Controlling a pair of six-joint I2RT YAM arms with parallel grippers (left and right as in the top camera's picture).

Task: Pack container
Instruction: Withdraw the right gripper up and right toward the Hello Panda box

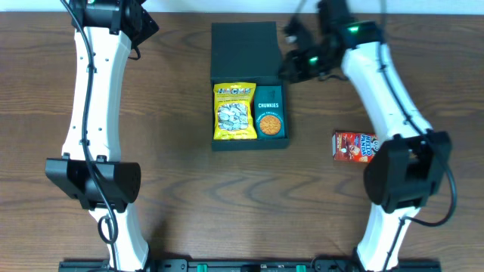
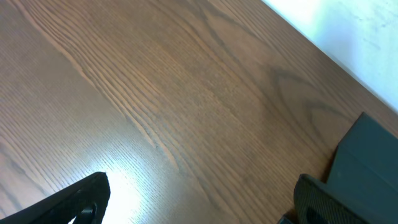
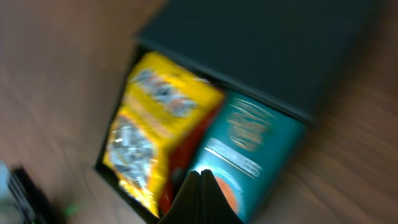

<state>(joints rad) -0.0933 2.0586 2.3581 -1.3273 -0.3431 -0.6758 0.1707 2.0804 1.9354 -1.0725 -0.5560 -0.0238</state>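
The dark teal-green container lies open at the table's middle back, its flap lid folded back. Inside are a yellow snack packet and a small teal "Chunkies" box. In the right wrist view the container's lid is above, with the yellow packet and the Chunkies box below it. My right gripper is shut and empty, hovering over the container; overhead it is at the container's right rear. My left gripper is open and empty over bare wood, with the container's corner at its right.
A red snack box lies on the table to the right of the container. The left arm stands along the left side, the right arm along the right side. A white wall edge shows in the left wrist view.
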